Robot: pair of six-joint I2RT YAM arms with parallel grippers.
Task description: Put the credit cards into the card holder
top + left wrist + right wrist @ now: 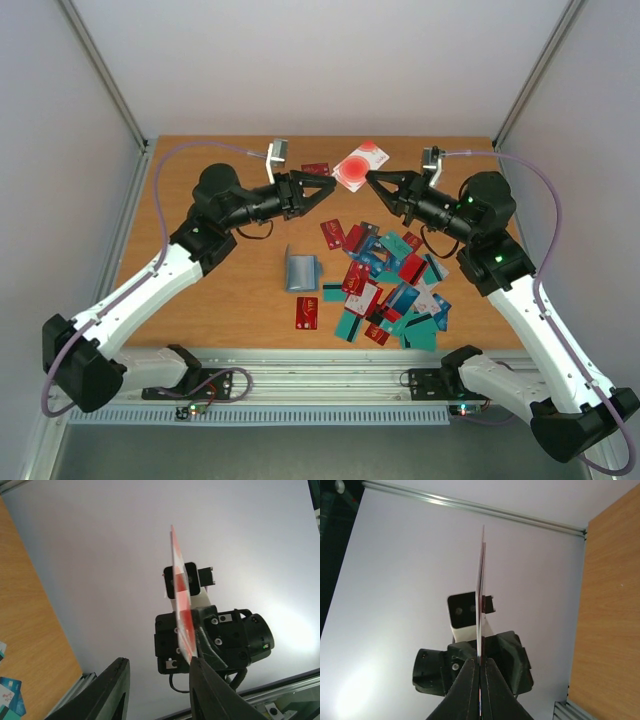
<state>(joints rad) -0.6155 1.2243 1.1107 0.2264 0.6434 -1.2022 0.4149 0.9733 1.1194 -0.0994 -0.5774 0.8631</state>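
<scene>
The card holder [302, 272] is lying beside the credit cards [392, 288] while the right fingers [467, 690] are pinching a red-and-white card [360, 168], the left fingers [112, 692] gaping near it.

One card [361, 165] is white with red discs, the card holder [301, 272] grey-blue.

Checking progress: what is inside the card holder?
No card sticks out of the card holder; only its greyish-blue face shows from above. Anything tucked inside its pockets is covered and cannot be seen.
</scene>
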